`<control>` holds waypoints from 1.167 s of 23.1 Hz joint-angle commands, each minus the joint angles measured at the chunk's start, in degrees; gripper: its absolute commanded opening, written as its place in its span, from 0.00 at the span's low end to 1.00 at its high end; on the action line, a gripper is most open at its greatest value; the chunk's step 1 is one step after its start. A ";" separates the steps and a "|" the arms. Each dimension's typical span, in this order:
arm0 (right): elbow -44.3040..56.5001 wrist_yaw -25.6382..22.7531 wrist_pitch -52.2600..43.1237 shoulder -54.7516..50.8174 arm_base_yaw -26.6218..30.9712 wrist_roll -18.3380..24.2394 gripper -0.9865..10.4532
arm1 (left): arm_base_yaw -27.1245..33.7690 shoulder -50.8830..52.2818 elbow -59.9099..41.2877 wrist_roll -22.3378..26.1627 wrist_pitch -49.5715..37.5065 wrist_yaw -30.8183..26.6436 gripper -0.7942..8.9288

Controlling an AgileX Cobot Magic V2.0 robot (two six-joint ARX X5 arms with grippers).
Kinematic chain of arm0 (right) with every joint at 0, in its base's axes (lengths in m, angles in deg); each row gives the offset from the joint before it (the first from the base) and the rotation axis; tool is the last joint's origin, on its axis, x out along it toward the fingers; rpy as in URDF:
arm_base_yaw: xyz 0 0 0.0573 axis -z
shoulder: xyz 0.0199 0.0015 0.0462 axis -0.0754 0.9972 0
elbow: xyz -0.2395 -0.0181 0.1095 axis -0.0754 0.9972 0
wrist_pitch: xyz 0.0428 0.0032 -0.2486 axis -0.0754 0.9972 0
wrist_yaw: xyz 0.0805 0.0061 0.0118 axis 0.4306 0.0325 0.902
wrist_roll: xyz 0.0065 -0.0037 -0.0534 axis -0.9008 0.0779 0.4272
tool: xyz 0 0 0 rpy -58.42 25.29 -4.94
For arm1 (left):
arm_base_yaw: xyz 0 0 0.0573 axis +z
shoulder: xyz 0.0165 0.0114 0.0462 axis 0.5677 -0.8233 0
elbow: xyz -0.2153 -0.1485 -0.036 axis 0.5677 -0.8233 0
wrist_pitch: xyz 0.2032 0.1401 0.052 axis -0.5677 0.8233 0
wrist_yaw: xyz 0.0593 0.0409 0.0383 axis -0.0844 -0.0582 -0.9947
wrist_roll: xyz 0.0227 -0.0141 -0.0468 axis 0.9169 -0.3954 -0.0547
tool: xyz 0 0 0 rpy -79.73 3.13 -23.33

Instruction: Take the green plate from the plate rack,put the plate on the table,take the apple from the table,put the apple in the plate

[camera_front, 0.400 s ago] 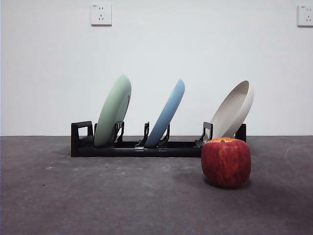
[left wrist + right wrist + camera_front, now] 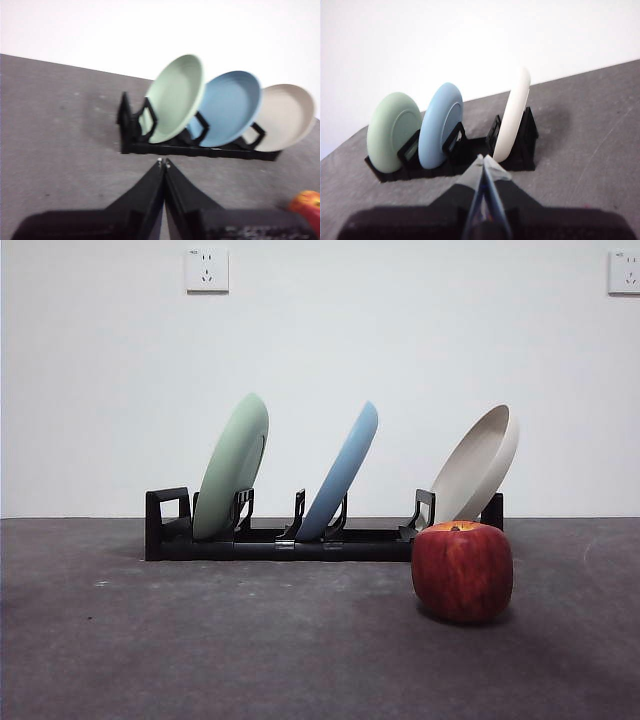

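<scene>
Looking across from the low camera, I get these, nearest first:

Apple: the apple (image 2: pixel 462 571) sits on the table (image 2: pixel 200 640), nearest to me and right of centre, stem dimple up, clear of everything else. My left wrist camera catches only a blurred red-orange edge of it (image 2: pixel 306 205).

Left gripper: the left gripper (image 2: pixel 163 162) hangs above bare table short of the rack, jaws pressed together with nothing between them. It points toward the rack's looped end.

Right gripper: the right gripper (image 2: pixel 484 159) also has its jaws closed tip to tip and holds nothing. It hangs in front of the rack, lined up near the beige-white plate.

Plate rack: the plate rack (image 2: pixel 320 540) lies behind the apple, running across the table, square looped end on my left.

Green plate: the green plate (image 2: pixel 232 468) stands in the rack's leftmost slot beside the looped end, leaning to the right, untouched by either gripper.

Light blue plate: the light blue plate (image 2: pixel 342 472) stands in the middle slot, leaning the same way, apart from the green one.

Beige-white plate: the beige-white plate (image 2: pixel 480 465) is in the rightmost slot, tilted furthest, its lower part hidden behind the apple from the front.

Wall: a white wall (image 2: pixel 400 340) closes the scene, with two sockets (image 2: pixel 206 270) high up.
</scene>
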 commanded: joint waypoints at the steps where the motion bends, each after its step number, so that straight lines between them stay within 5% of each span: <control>1: -6.21 2.84 5.27 4.94 0.00 2.32 0.08 | 0.09 -3.48 3.76 0.35 1.46 3.76 0.08; 7: -19.93 11.04 21.03 16.04 -0.04 13.09 0.08 | 0.09 -13.40 13.07 6.82 9.16 11.91 0.08; 14: -33.57 11.47 39.17 25.77 -1.95 23.80 0.08 | 0.07 -22.67 23.43 14.99 19.76 19.98 0.08; 21: -39.91 11.39 53.48 29.48 -3.69 30.36 0.08 | -0.02 -25.64 30.40 20.87 29.66 23.12 0.07; 27: -39.93 11.37 54.05 29.48 -3.69 30.32 0.09 | -0.02 -25.66 30.75 21.00 31.89 23.02 0.10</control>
